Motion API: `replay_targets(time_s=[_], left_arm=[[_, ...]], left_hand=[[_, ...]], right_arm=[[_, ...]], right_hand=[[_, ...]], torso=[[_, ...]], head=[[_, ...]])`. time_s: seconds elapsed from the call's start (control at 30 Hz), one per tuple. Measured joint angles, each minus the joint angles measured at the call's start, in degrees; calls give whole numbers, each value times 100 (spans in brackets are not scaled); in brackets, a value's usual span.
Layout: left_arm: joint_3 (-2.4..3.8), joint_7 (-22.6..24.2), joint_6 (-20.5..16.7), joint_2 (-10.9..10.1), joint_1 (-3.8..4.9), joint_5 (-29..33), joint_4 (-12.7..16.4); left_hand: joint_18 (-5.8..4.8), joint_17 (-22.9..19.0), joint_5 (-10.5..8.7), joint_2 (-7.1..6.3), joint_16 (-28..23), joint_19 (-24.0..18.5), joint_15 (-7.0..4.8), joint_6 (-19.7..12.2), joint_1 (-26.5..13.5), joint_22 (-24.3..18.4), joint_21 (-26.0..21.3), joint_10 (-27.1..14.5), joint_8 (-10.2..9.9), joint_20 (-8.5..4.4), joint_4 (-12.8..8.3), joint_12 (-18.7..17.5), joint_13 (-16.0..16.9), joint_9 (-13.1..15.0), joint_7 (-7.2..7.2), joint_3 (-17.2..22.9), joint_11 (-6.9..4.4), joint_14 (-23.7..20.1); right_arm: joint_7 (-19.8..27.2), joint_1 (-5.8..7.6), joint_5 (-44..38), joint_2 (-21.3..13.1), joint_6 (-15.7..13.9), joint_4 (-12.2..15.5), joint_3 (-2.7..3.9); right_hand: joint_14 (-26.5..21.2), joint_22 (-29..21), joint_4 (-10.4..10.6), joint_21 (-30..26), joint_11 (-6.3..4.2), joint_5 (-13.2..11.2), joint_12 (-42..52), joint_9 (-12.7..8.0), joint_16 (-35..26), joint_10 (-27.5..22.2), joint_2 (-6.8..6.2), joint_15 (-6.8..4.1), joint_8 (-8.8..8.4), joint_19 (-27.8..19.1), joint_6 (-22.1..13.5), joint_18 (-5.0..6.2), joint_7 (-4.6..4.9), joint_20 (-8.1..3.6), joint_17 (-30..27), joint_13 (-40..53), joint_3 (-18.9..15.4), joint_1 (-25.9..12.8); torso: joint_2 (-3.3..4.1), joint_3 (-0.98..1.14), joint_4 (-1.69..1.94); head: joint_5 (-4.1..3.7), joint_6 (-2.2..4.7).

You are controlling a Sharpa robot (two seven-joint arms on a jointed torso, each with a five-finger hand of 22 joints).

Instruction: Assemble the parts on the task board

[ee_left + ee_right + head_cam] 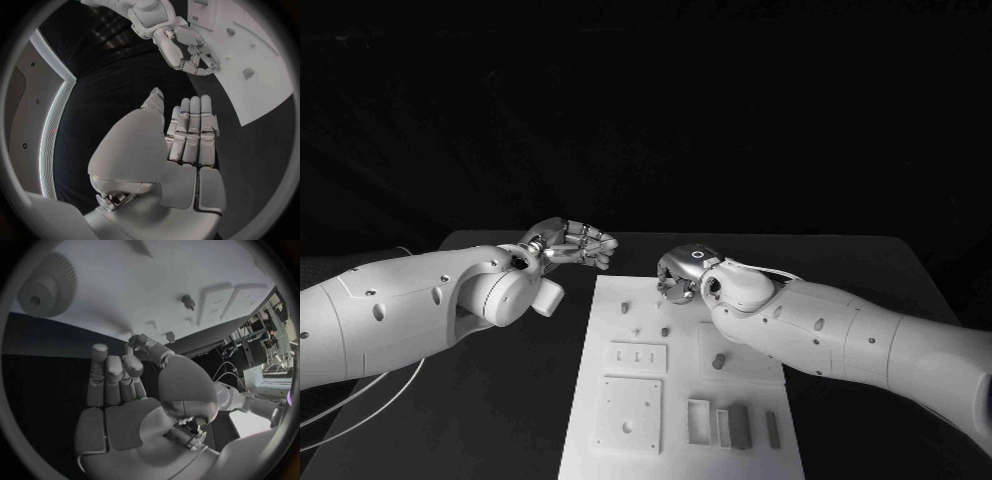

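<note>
The silver right hand (684, 278) is poised over the flat white task board (678, 400), fingers loosely curled, most likely holding something. The silver left hand (187, 135) is kept beside the board, fingers part bent, together, empty.

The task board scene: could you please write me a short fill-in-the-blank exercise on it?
1. The task board is coloured ____.
2. The right hand hovers over the board's ____ end.
3. The left hand, off the board, holds ____.
4. The round toothed part on the board is a ____.

Missing words: white; far; nothing; gear.
</note>
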Motion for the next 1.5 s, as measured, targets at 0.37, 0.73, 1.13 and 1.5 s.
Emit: replay_targets(time_s=[0.37,0.73,1.13,1.5], left_arm=[[0,-5,0,7,0,0,3],[0,-10,0,-3,0,0,6],[0,-16,0,-8,0,0,5],[0,-37,6,-19,0,-2,5]], left_hand=[[-4,5,0,0,0,0,0,0,0,0,0,0,0,0,0,-22,0,0,0,0,0,0],[52,5,0,0,-22,0,0,0,0,0,0,0,0,0,0,-22,4,0,0,0,0,0],[51,10,0,0,-22,0,0,0,0,0,0,0,0,0,0,-22,4,-4,0,0,0,0],[48,15,0,0,-22,0,0,0,0,0,0,0,0,0,0,-45,3,-9,0,0,0,0]], right_arm=[[-34,-1,0,-19,0,16,-1],[-52,-2,0,-12,0,14,-1],[-64,-1,15,8,-1,-34,-1],[-84,-1,30,0,7,-34,-1]], right_hand=[[0,0,0,17,-1,0,0,-2,0,1,0,1,0,0,1,0,0,0,-5,-3,0,0],[-1,0,16,17,-2,0,0,-7,0,3,0,3,0,1,1,0,0,1,-12,-9,16,0],[-13,0,139,18,54,-43,0,-35,0,-14,-286,15,-165,-31,-184,0,121,-13,-66,-64,73,-59],[-31,0,215,18,83,-66,-23,-34,0,-44,-399,31,-224,-32,-258,0,154,-12,-86,-82,87,-52]], torso=[[3,1,0],[5,2,3],[7,-4,6],[7,-8,7]], head=[[-8,2],[-15,18],[-14,8],[-28,-4]])
